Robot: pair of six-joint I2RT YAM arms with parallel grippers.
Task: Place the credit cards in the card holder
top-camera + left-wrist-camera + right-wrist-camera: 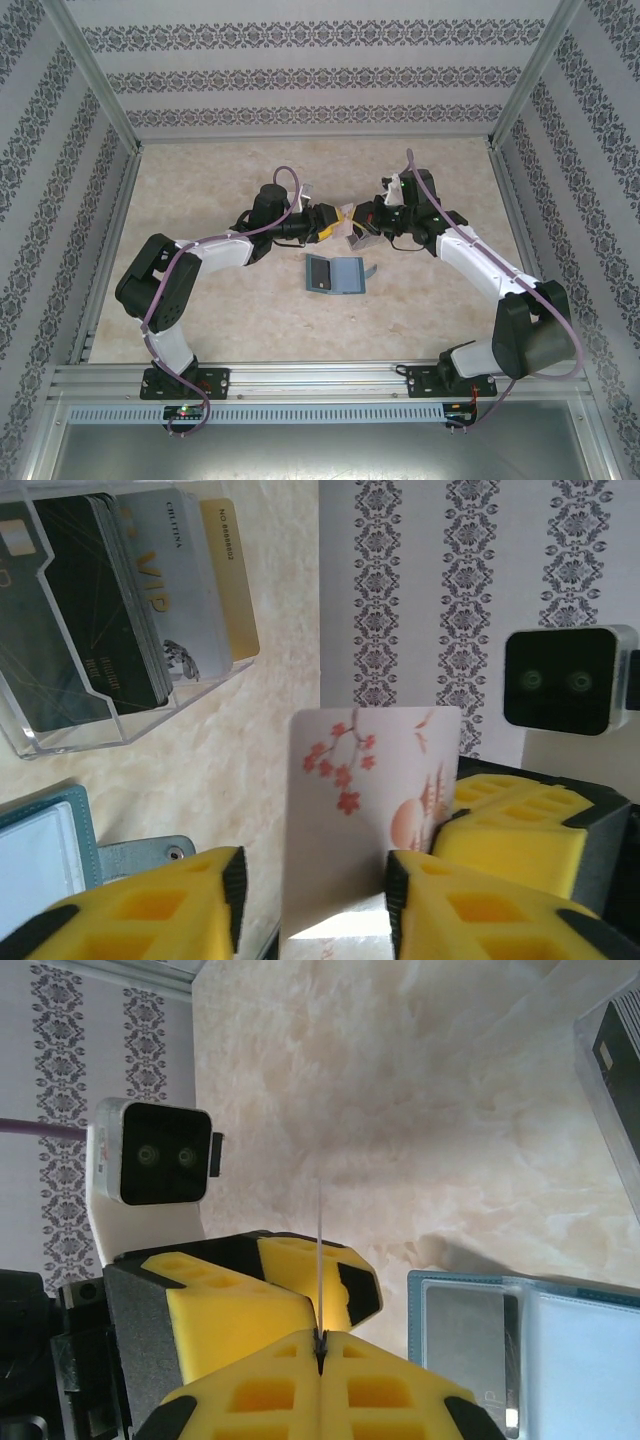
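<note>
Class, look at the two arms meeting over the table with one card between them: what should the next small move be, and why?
Probably close the left fingers on the blossom card. The right fingers are shut on it, while a gap shows between the card and one left finger, so the handover looks unfinished.

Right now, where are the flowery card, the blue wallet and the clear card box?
flowery card [340, 855], left wrist view, pale face below the blossoms.
blue wallet [348, 274], top view, right-hand panel.
clear card box [75, 738], left wrist view, lower rim.
</note>
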